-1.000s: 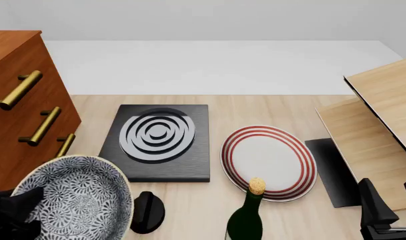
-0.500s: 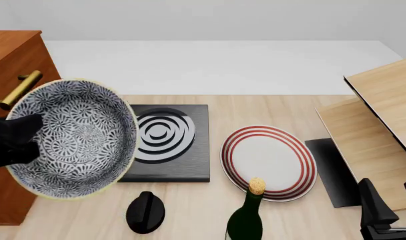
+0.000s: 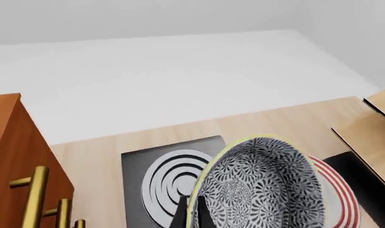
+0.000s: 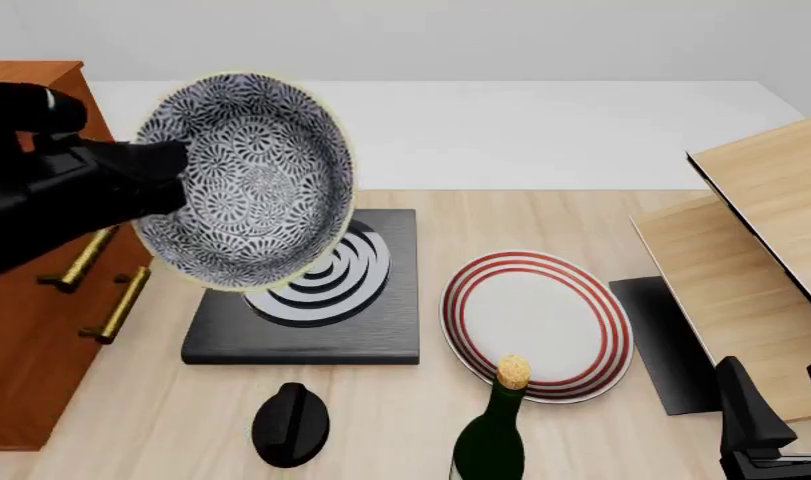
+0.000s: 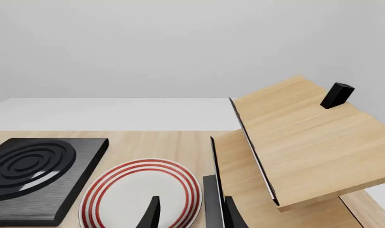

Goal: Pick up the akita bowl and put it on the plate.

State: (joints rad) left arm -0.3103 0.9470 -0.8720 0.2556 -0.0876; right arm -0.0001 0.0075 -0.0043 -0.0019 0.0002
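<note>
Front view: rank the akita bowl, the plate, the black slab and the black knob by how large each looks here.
1. Black slab, partly hidden by the bowl.
2-3. Akita bowl looks clearly larger than the plate; the bowl is held up nearer the camera by the left gripper, so their real order is unsure.
4. Black knob, clearly smallest.

Black slab (image 4: 312, 320), bottle (image 4: 492, 440), wooden drawers (image 4: 38, 330), perhaps a knob (image 4: 292, 425).

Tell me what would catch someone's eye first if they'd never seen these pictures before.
First the akita bowl, black-and-white patterned, held tilted in the air by the left gripper above the black slab with grey-white rings, its inside facing the front camera. Next the plate, white with red rings, bare on the table to the slab's right, with a dark bottle just in front of it.
</note>
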